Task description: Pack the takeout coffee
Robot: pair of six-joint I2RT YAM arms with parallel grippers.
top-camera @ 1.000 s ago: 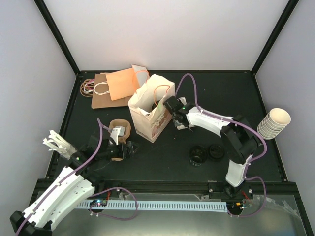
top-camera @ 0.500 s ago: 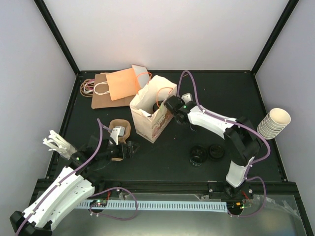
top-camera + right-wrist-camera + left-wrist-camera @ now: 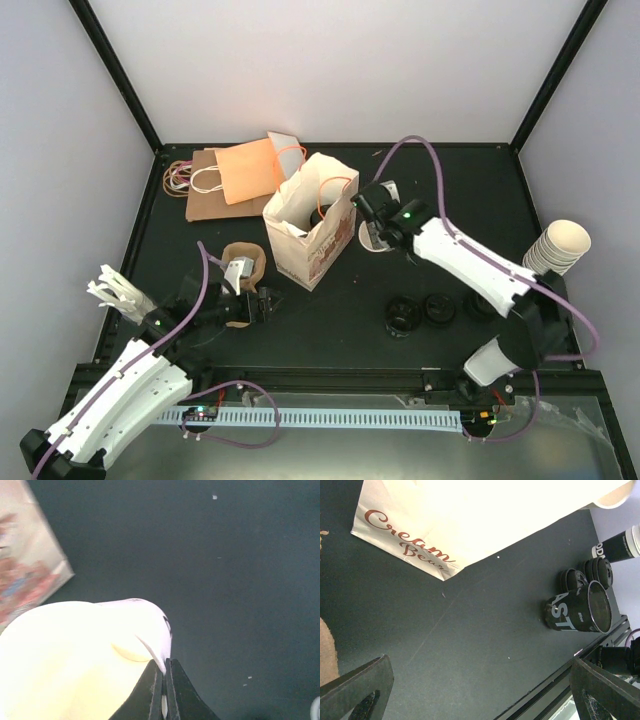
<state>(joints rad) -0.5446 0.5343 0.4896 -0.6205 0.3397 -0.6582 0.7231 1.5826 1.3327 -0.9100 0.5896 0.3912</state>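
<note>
The right tool [image 3: 371, 225] is squeezed shut on the thin top edge of the coffee cup [image 3: 372, 238]. This is in the middle of the top view, just to the right of the paper bag [image 3: 305, 232]. In the right wrist view the two fingers [image 3: 152, 690] meet on the pale rim, and a bit of dark print shows on the cup's side. Pinching the rim makes sense, because the cup can then hang under the tool and go down into the bag bottom first. The cup is so bright in that view that I cannot tell if it stands on the desk [image 3: 340, 300] or is lifted off it. The bag stands up with its mouth open to the top, so things can be dropped in from above. The cup is not in the bag yet, so I think lifting it over the open mouth is the next step. The left tool [image 3: 255, 305] is spread wide and holds nothing. It sits low over the desk in the lower left of the top view, beside a brown paper piece [image 3: 243, 264]. It may be waiting there to steady the bag, but that is only a guess. The bag looks light and could tip if the cup bumps its wall. The soft rim could also bend in the pinch. A stack of cups [image 3: 557, 250] at the right edge and some black lids [image 3: 420, 312] lie well away.
</note>
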